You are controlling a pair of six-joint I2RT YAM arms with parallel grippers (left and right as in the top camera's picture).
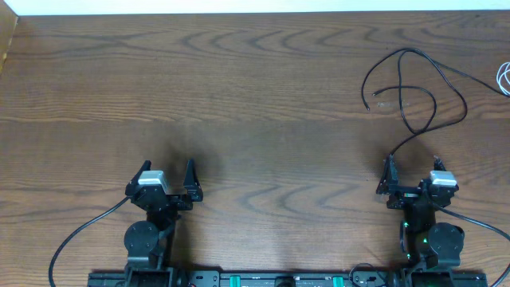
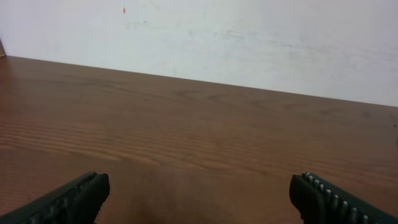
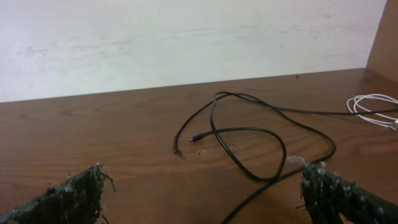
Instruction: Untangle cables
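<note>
**Both jaws wide open, cables at far right**

Left jaws and right jaws are spread wide and hold nothing. The black cable (image 1: 408,52) lies in loose crossed loops on the tabletop (image 1: 239,96), far right side. One tail runs down to just ahead of the right jaws. The white cable (image 1: 504,78) sits at the right edge, mostly cut off.

White cable (image 1: 501,79): I get only a loop. The rest runs off the right edge in both the overhead and right wrist views. Black cable (image 3: 239,129): near end leaves the right wrist picture at the bottom, and its tips are too small to identify. Left gripper (image 2: 199,190): fingers (image 2: 71,199) cropped at the bottom edge.
</note>
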